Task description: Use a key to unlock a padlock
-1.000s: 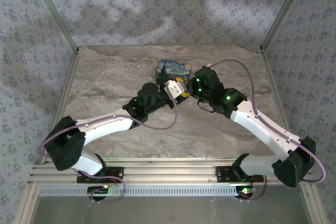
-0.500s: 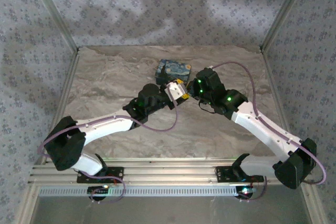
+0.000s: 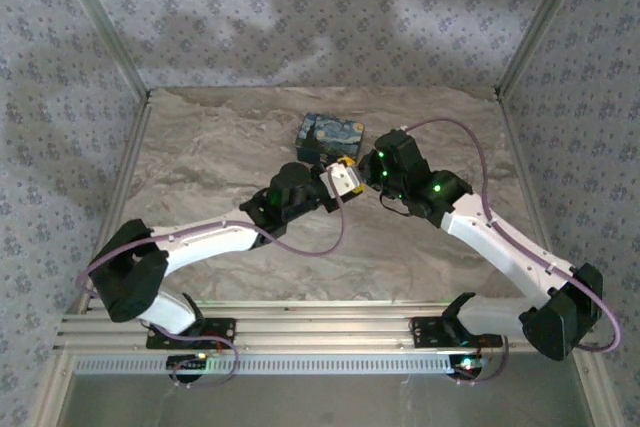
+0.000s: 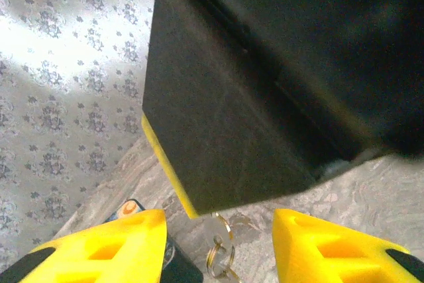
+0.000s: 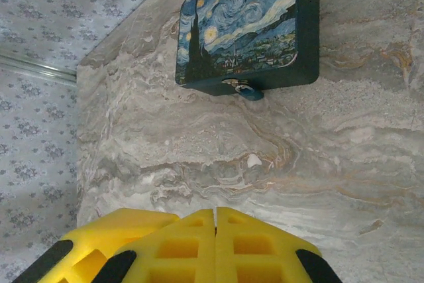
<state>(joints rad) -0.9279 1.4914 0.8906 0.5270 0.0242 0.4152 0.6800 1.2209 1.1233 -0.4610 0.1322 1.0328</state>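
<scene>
While the right arm has held its place over the last second, the left claw (image 3: 345,176) has slid a little rightward and toward the near edge. It now sits just beside the right claw (image 3: 366,171) over the middle of the table (image 3: 200,167). The purple cable (image 3: 322,243) looped under the left forearm hangs lower than it did.

On the left wrist view the left claw (image 4: 218,223) is released, its two yellow fingers (image 4: 106,246) set wide apart with nothing between them. Past their tips a dark rounded block with a yellow edge (image 4: 225,130) looms very close to the lens, too near to identify. Thin wire rings (image 4: 222,256) hang below it.

The right claw (image 5: 215,220) is clenched, its yellow fingers pressed flat together with nothing visible between them.

The left arm reaches low from its base at the near left corner, forearm angled toward the centre. The right arm stretches from the near right corner, elbow out, wrist turned leftward.

The padlock (image 5: 251,93), small and bluish, hangs from the clasp on the front of the swirl-print box (image 5: 245,28). That box (image 3: 330,131) stands near the middle of the far edge, just beyond both claws. A yellow fleck (image 3: 347,160) shows between the claws.
</scene>
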